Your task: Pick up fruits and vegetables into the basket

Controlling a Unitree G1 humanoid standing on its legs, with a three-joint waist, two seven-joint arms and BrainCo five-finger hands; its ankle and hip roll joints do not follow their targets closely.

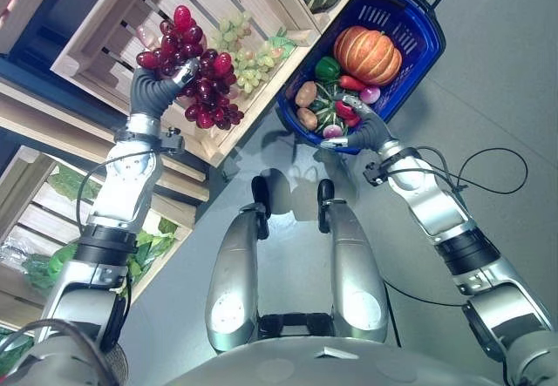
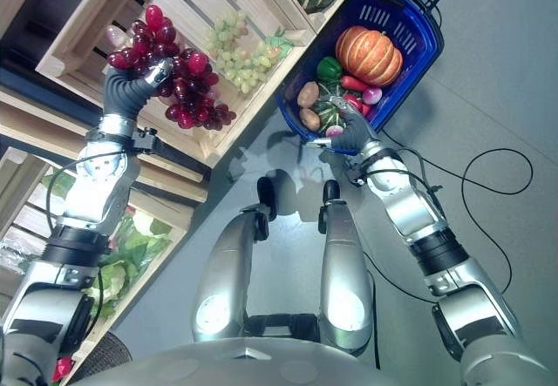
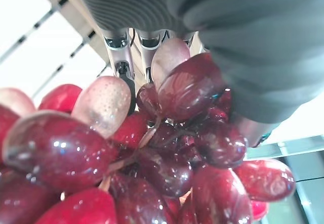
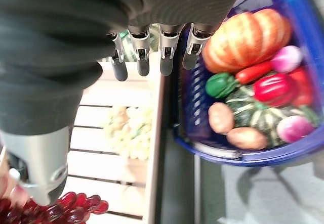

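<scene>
Left eye view: left hand (image 1: pixel 157 88) clamps a glossy red grape bunch (image 1: pixel 199 81) (unloaded), right hand (image 4: pixel 152 52) relaxed beside the well-stocked blue plastic basket (image 1: pixel 423 33).

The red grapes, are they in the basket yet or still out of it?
Out. The left hand holds the red grapes over the wooden crate, apart from the blue basket.

Item 1: pale slatted wooden crate (image 1: pixel 113 37), tilted, directly behind the left hand (image 1: pixel 157 90).
Item 2: the same wooden crate's wall, between the left hand and the right hand (image 1: pixel 366 129).
Item 3: lower wooden crate (image 1: pixel 35 220), beneath the left hand.
Item 4: smooth grey floor (image 1: pixel 488 72), beyond the right hand.
</scene>
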